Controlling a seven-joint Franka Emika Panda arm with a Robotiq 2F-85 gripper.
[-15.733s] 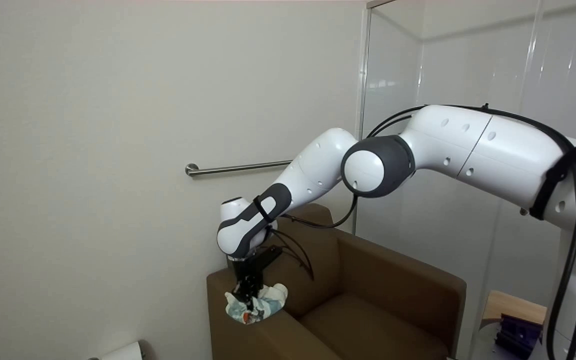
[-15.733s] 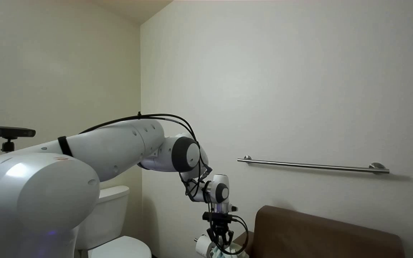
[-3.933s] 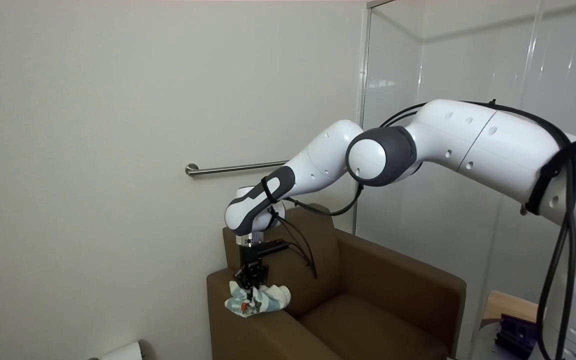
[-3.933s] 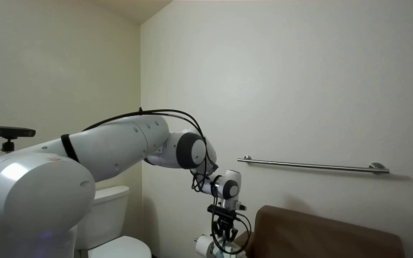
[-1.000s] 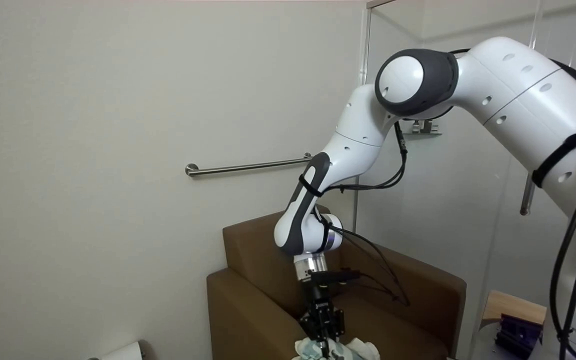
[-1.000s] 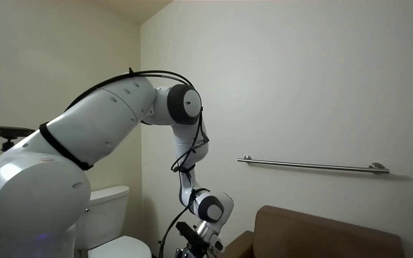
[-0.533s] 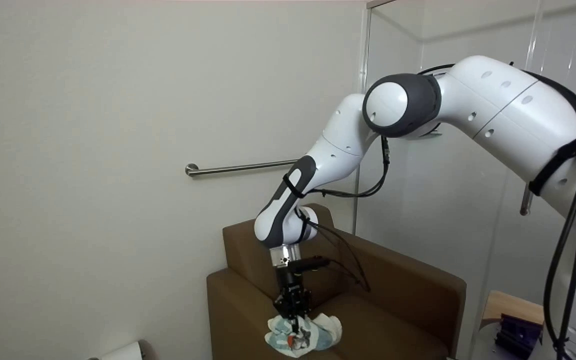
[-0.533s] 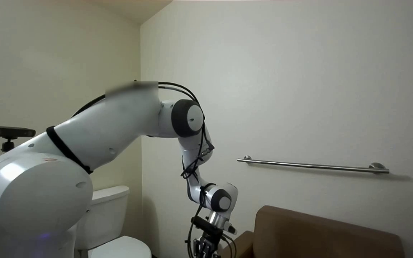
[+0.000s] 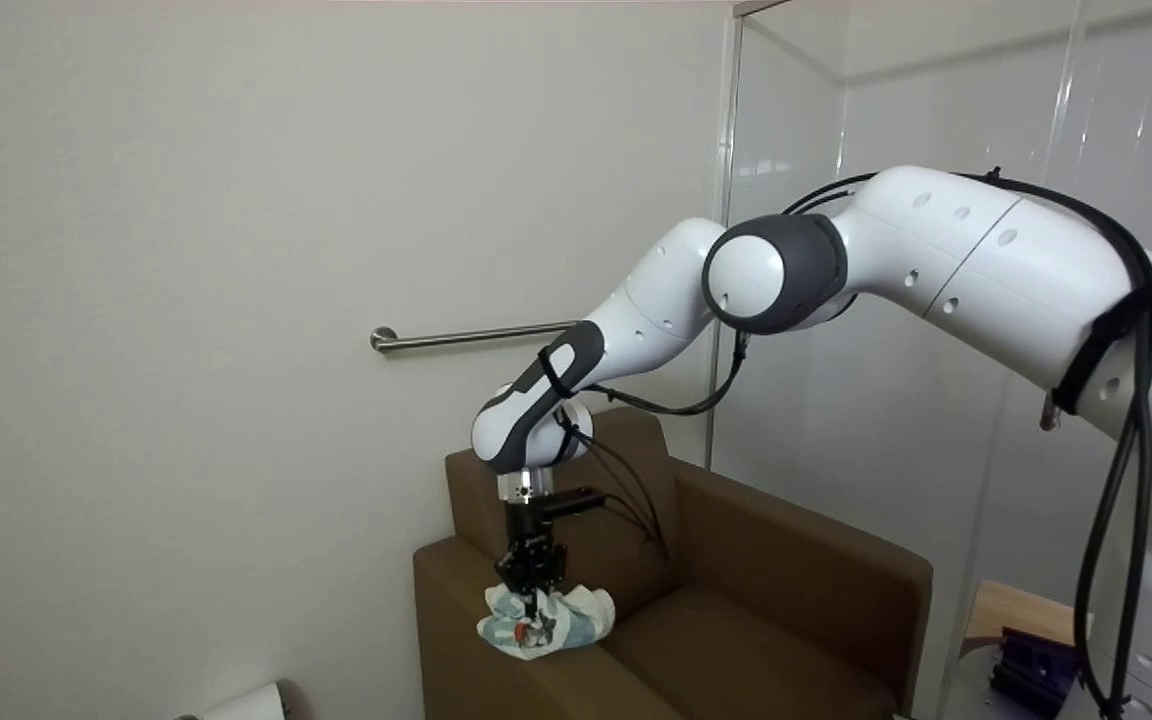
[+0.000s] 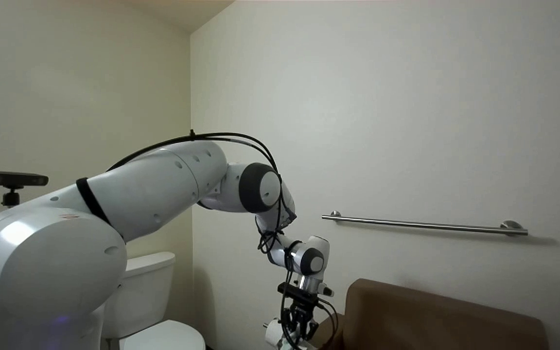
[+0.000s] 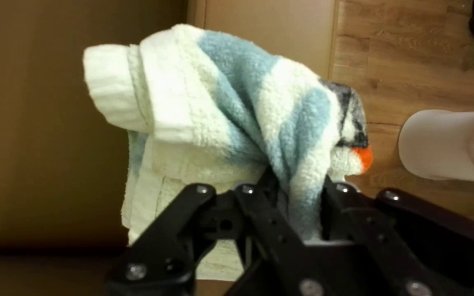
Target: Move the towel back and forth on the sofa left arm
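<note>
Presently, in an exterior view, the towel (image 9: 548, 628) is gathered in a soft lump upon the left armrest (image 9: 586, 690) of the brown armchair (image 9: 696, 560). One end of it reaches past the inner edge, toward the side of the seat cushion (image 9: 736, 645). The robot arm (image 9: 796, 270) extends over the chair, and its fingers (image 9: 531, 605) point downward into the folds. Whether the whole underside touches the armrest, I cannot tell with certainty.

In an exterior view, the backrest (image 10: 445, 316) occupies the lower right part, and only a pale piece of the towel appears at the bottom border, below the fingers. About the progress it says little.

In the wrist view, the fingers pinch a thick fold of the towel between them; the remaining cloth, white and light blue with a dark and orange patch, bulges loosely around.

As I judge, the grasping is done and the towel is at its working place, so the wiping seems to be in hand. How many strokes are completed is not possible to see. What is left is probably further passing along the armrest, without losing the fold.
</note>
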